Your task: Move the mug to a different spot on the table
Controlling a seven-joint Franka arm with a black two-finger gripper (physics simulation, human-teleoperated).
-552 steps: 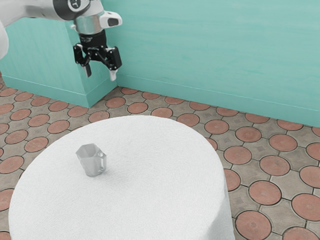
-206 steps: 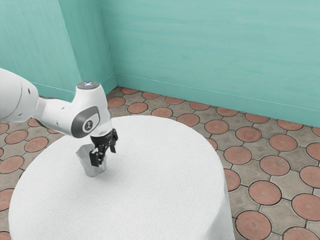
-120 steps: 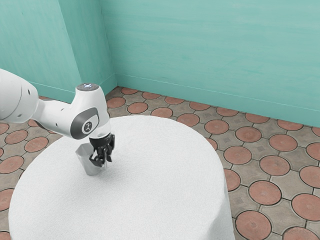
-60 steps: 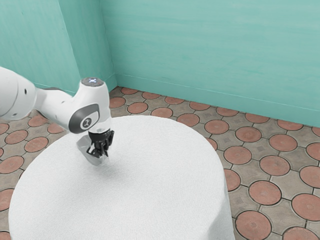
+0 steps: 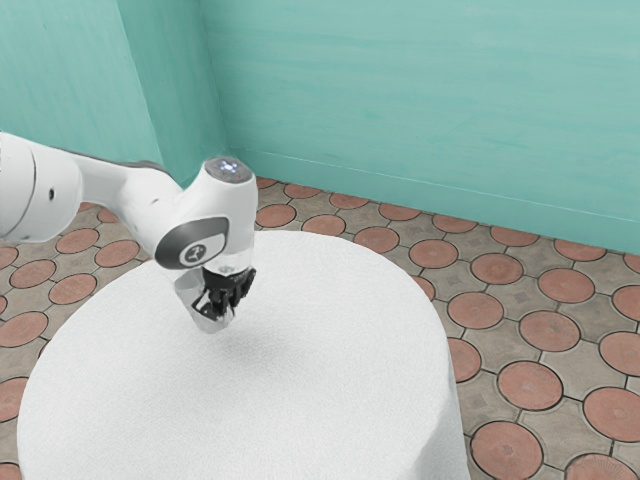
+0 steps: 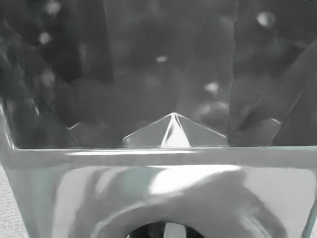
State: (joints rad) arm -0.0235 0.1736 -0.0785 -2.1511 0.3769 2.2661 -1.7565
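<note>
While the mug [image 5: 206, 312] is pinched in the narrowly closed gripper [image 5: 226, 298] above the table [image 5: 330, 400], left of frame centre, it could be shaken loose by a hasty swing.

We see a white table [image 5: 320, 390] with a fine, cloth-like grain across the lower half of the frame. Our arm [image 5: 110, 195] is white with grey joint caps, one of them bearing a small white mark, and our tool [image 5: 225, 302] is black. The mug [image 5: 203, 312] is a pale, glassy silver-grey. In the wrist view it shows dark grey facets, bright white glints and a faintly greenish rim. The floor [image 5: 520, 330] is patterned with round terracotta tiles set in grey-brown surrounds. The wall [image 5: 430, 90] across the top of the frame is teal with soft horizontal streaks.
</note>
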